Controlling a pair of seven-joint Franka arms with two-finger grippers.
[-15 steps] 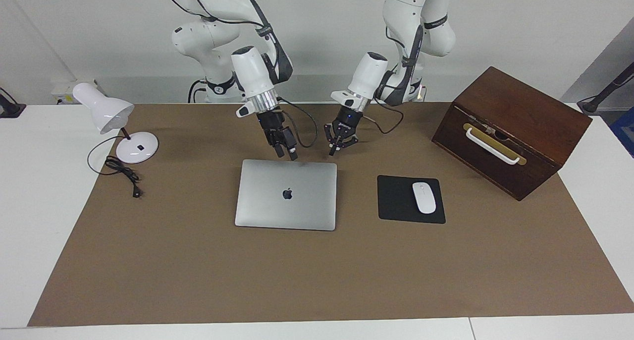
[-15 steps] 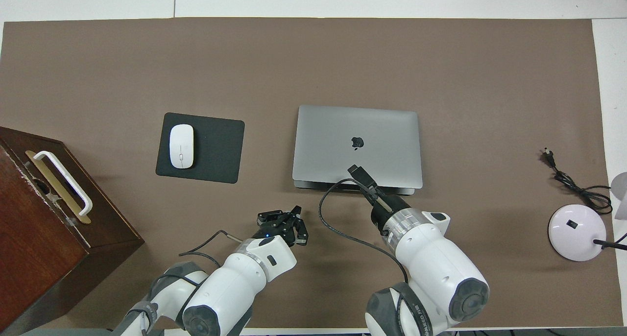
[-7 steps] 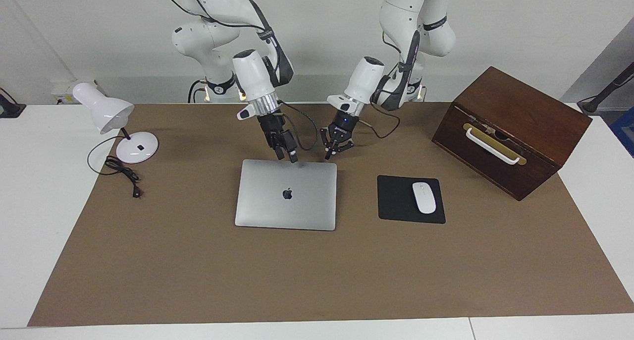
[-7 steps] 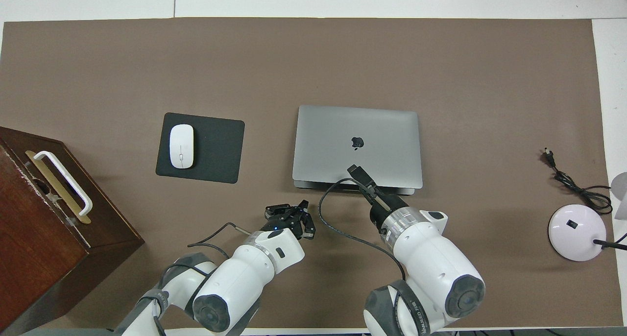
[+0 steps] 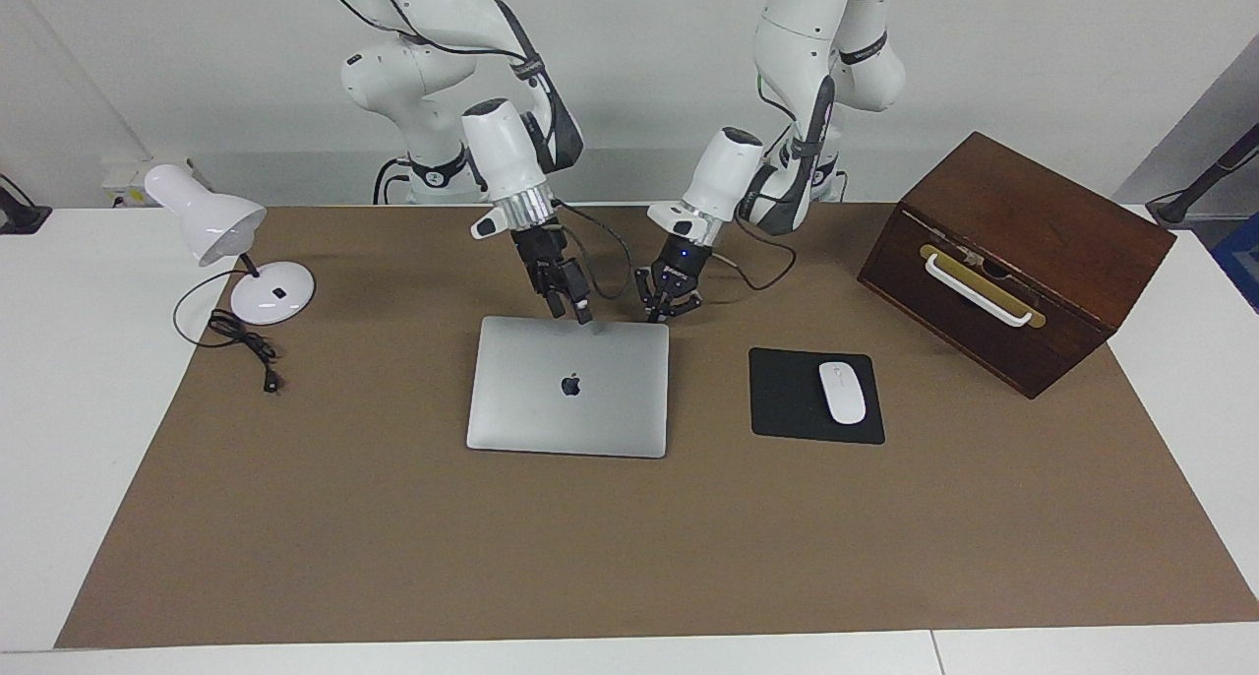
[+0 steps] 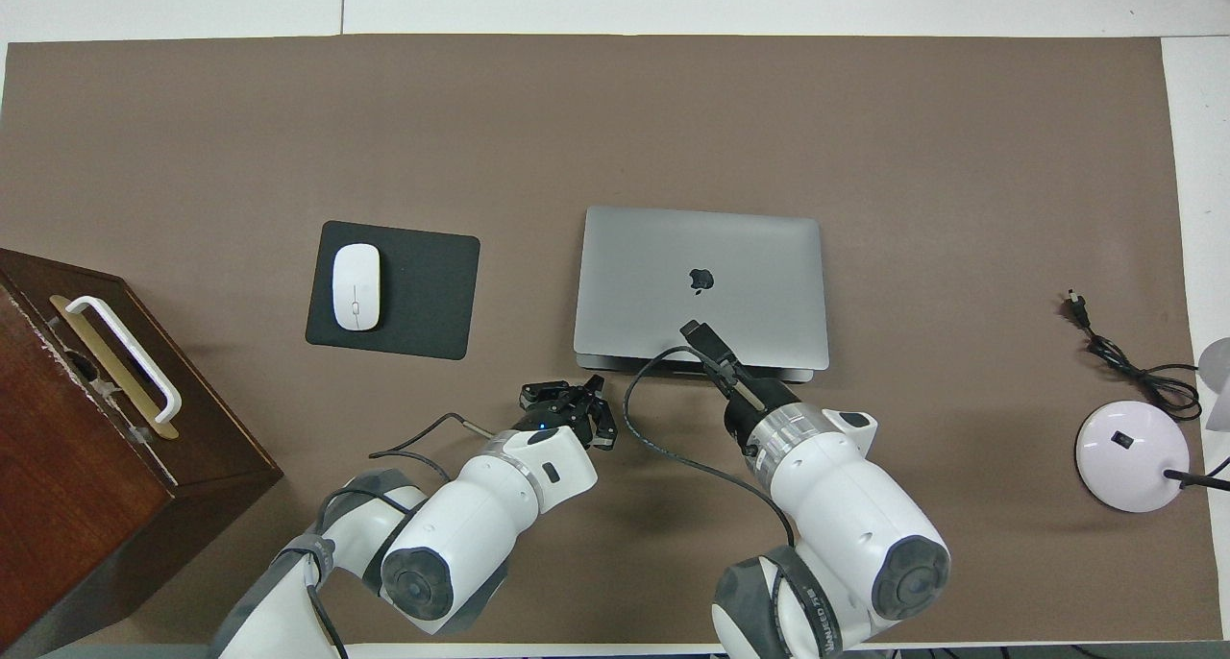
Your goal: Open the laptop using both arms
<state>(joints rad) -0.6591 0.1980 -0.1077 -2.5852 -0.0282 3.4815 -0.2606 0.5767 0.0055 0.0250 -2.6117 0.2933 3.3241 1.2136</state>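
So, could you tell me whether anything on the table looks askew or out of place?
Only the dark brown wooden box sits skewed to the brown mat's edges, and the white desk lamp's black cord lies unplugged. Nothing is spilled.

thin silver-grey laptop (image 5: 569, 387), lid shut and flat, apple logo in the middle of the lid. lies square on the brown mat near the table's middle, edge nearest the robots just below both grippers. right gripper (image 5: 574, 305) over that edge, near its midpoint. left gripper (image 5: 666, 306) low over the mat just beside the laptop's corner at the left arm's end, fingers spread.
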